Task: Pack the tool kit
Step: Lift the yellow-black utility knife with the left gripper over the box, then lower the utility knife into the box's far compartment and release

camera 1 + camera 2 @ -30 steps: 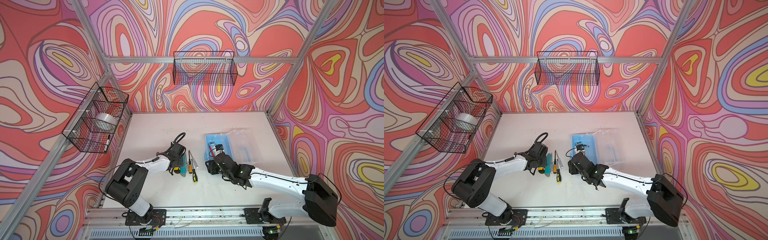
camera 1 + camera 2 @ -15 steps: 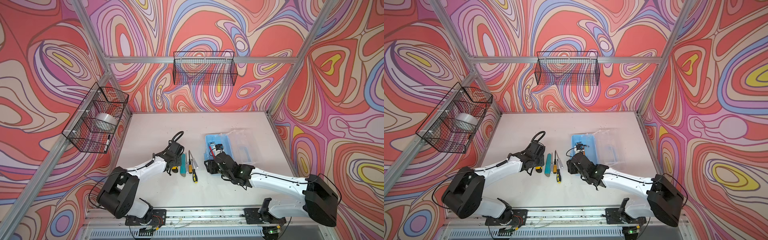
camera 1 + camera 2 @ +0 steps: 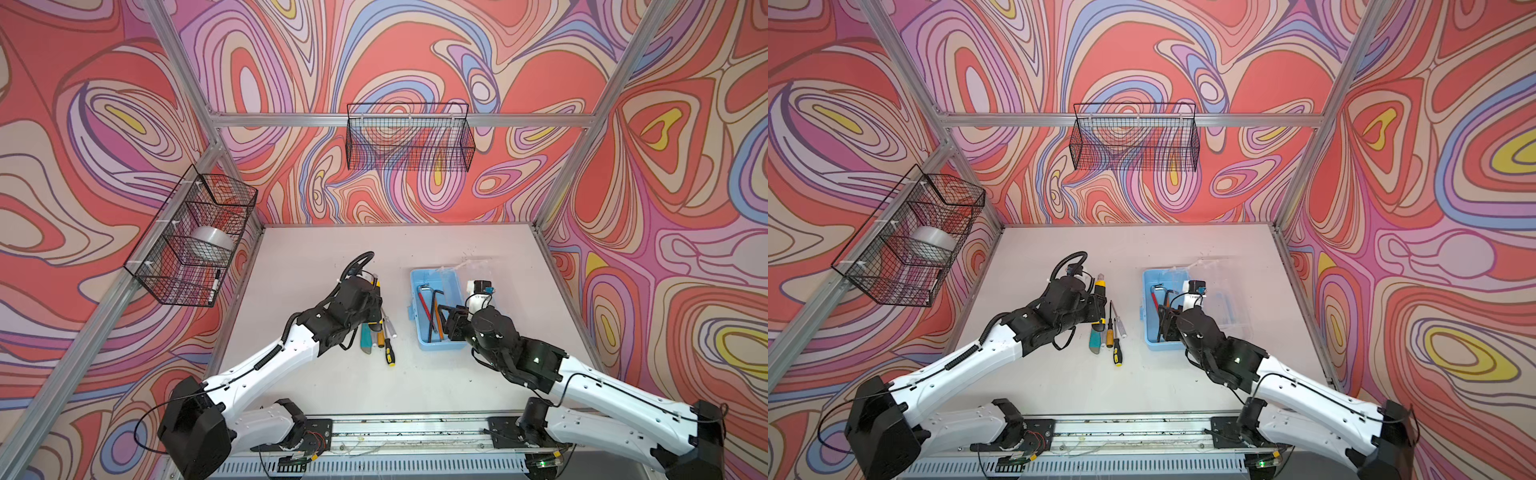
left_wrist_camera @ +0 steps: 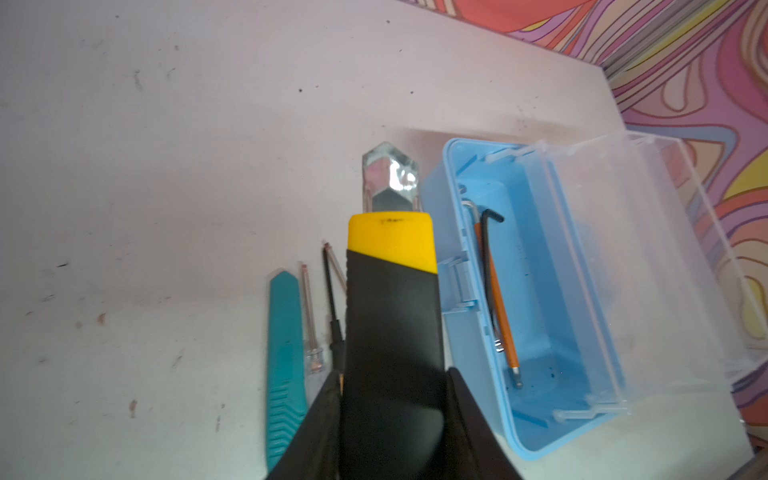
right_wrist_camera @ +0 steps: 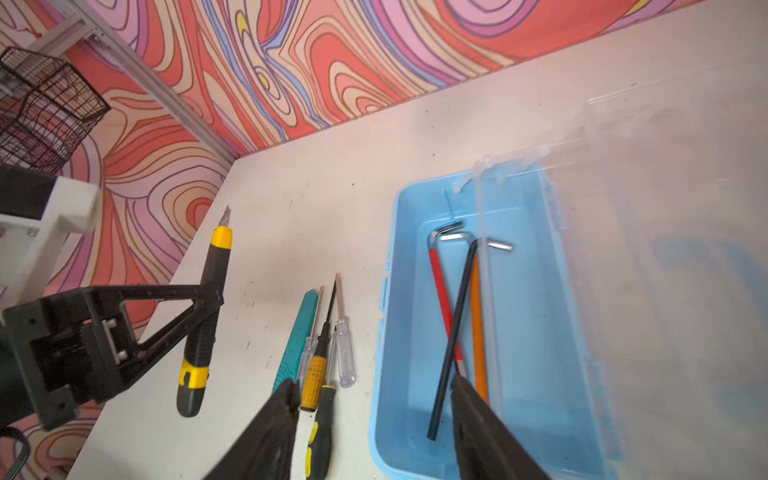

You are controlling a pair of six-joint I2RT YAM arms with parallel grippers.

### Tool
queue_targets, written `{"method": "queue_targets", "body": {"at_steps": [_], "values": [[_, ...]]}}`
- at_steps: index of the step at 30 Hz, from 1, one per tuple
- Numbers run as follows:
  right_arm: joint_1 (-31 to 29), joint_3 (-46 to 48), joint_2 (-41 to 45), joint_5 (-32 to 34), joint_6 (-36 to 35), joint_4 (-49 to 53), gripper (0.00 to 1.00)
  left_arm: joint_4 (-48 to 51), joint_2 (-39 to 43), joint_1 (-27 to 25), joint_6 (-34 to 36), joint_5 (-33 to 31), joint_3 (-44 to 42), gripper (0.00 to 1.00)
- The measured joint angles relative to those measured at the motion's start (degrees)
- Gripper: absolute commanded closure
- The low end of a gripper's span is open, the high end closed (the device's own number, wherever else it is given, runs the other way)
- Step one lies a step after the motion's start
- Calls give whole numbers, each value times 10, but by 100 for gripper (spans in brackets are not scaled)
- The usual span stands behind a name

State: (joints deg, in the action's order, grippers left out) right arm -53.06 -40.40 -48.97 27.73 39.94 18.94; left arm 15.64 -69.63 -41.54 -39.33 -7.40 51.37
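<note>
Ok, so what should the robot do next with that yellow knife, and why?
Probably carry the yellow-and-black utility knife sideways over the light-blue box and lower it in. The left gripper clamps it above the table, the clear lid is open, and only hex keys lie inside. The right gripper hovers open at the box's near end, so watch it.
</note>
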Motion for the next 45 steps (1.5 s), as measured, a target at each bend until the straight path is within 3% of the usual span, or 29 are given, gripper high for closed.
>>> {"method": "queue_targets", "body": {"at_steps": [9, 20, 33, 45], "values": [[1, -9, 101, 76, -4, 112, 41, -97, -200, -115, -38, 23, 155, 76], [1, -9, 117, 85, 2, 158, 41, -146, -405, -129, -88, 58, 308, 77], [1, -8, 117, 87, 2, 158, 41, -146, -485, -132, -124, 59, 372, 72], [1, -4, 111, 87, 2, 159, 36, -148, -522, -132, -145, 64, 405, 55]]}}
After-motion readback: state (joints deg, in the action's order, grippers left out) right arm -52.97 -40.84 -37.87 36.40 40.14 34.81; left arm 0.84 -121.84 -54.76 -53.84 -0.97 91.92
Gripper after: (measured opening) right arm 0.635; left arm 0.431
